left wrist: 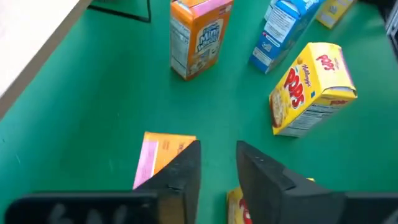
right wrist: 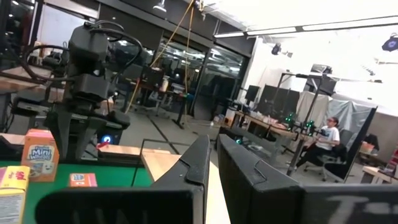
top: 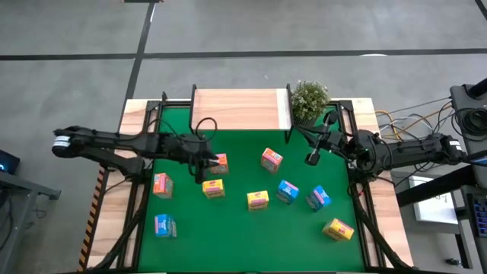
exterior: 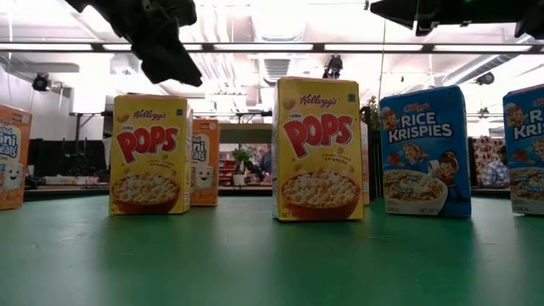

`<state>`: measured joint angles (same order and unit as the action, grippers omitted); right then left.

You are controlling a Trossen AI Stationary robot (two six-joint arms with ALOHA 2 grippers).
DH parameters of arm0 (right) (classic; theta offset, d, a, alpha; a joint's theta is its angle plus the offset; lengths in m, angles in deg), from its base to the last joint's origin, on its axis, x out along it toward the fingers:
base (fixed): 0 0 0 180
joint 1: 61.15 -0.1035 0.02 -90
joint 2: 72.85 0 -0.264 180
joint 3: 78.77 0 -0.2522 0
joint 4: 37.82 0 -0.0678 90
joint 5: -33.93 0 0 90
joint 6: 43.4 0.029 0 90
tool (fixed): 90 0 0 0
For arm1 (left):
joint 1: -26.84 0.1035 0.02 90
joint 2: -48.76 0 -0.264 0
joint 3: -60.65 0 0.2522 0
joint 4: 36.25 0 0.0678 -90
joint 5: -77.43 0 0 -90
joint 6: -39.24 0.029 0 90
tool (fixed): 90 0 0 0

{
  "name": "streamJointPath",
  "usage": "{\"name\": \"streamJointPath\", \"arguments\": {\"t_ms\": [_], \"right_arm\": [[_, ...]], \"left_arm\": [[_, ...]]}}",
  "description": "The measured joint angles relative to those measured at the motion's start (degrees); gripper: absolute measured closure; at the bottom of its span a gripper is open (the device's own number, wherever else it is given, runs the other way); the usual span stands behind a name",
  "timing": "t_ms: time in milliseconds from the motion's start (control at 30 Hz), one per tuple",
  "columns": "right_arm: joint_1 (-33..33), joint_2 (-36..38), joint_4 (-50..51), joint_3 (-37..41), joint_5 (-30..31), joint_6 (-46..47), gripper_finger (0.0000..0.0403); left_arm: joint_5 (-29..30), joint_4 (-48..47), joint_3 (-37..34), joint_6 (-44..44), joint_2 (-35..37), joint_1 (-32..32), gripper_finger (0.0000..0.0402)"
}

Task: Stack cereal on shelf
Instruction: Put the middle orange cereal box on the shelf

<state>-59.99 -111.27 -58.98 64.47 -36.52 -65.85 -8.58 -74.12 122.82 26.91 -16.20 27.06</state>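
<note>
Nine small cereal boxes stand or lie scattered on the green mat [top: 243,228]: three orange-pink [top: 162,184] [top: 219,163] [top: 271,159], three yellow [top: 214,188] [top: 258,199] [top: 338,228] and three blue [top: 165,225] [top: 287,190] [top: 318,198]. The light-wood shelf [top: 240,109] stands at the mat's far edge with nothing on it. My left gripper [top: 204,166] [left wrist: 217,165] hovers open by a narrow gap, above and between an orange-pink box [left wrist: 163,154] and a yellow box [left wrist: 239,208]. The low view shows it well above the boxes [exterior: 161,42]. My right gripper [top: 312,156] [right wrist: 211,162] is shut and raised over the mat's right part.
A small potted plant [top: 309,99] stands at the shelf's right end, close to my right arm. Pale wooden borders [top: 114,221] frame the mat. Bare mat lies in front of the shelf [top: 243,144] and along the near edge. A person sits far off in the room [right wrist: 324,138].
</note>
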Motion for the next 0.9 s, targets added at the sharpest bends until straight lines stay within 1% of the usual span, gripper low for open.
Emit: {"name": "streamJointPath", "arguments": {"t_ms": [233,400,500,900], "right_arm": [[0.00,0.00,0.45,0.00,0.00,0.85,0.0381],[0.00,0.00,1.68,0.00,0.00,0.95,0.0381],[0.00,0.00,1.75,0.00,0.00,1.00,0.0381],[0.00,0.00,1.73,0.00,0.00,0.95,0.0381]], "left_arm": [[1.13,-1.00,0.62,5.54,-4.16,1.37,0.0215],[1.29,-1.35,0.62,7.20,-6.33,3.07,0.0178],[1.31,-1.39,0.62,7.64,-7.16,3.74,0.0169],[1.09,-4.29,0.62,7.71,-10.02,4.08,0.0168]]}}
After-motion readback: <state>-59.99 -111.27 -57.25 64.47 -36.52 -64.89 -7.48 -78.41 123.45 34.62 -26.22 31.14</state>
